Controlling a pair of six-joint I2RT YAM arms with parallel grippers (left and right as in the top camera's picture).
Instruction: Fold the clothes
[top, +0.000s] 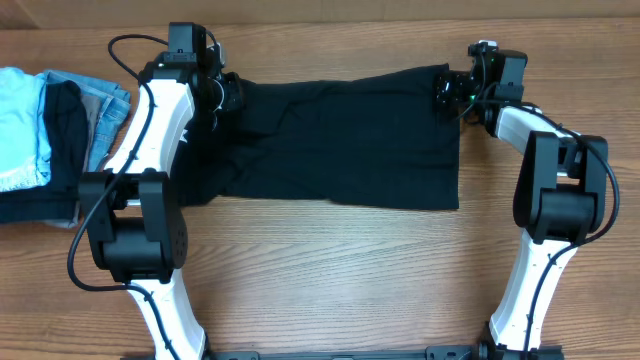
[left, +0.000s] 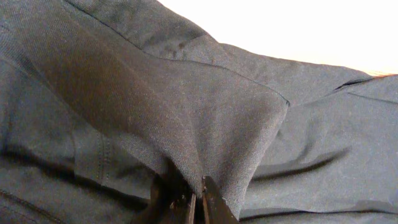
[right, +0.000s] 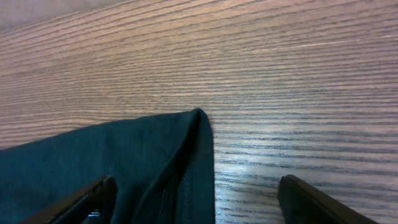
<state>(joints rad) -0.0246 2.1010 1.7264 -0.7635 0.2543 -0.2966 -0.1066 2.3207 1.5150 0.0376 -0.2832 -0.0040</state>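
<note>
Overhead, the black shirt (top: 340, 140) lies spread flat across the middle of the desk (top: 350, 290), stretched sideways between my two arms. My left hand (top: 228, 93) is at the shirt's far left corner and my right hand (top: 443, 90) at its far right corner.

Seen from the left wrist, my left hand is closed tight on a pinched-up ridge of the black cloth, which rises away from the fingers (left: 211, 202) in a soft fold.

Seen from the right wrist, my right hand is open. Its two fingers stand wide apart low over the wood, and the shirt's hemmed corner lies between them, nearer one side. I cannot tell whether either finger touches the cloth.

At the desk's left edge, apart from the shirt, sits a pile of folded clothes: a light-blue piece (top: 20, 125), a dark piece (top: 65, 125) and a denim piece (top: 103, 112).
</note>
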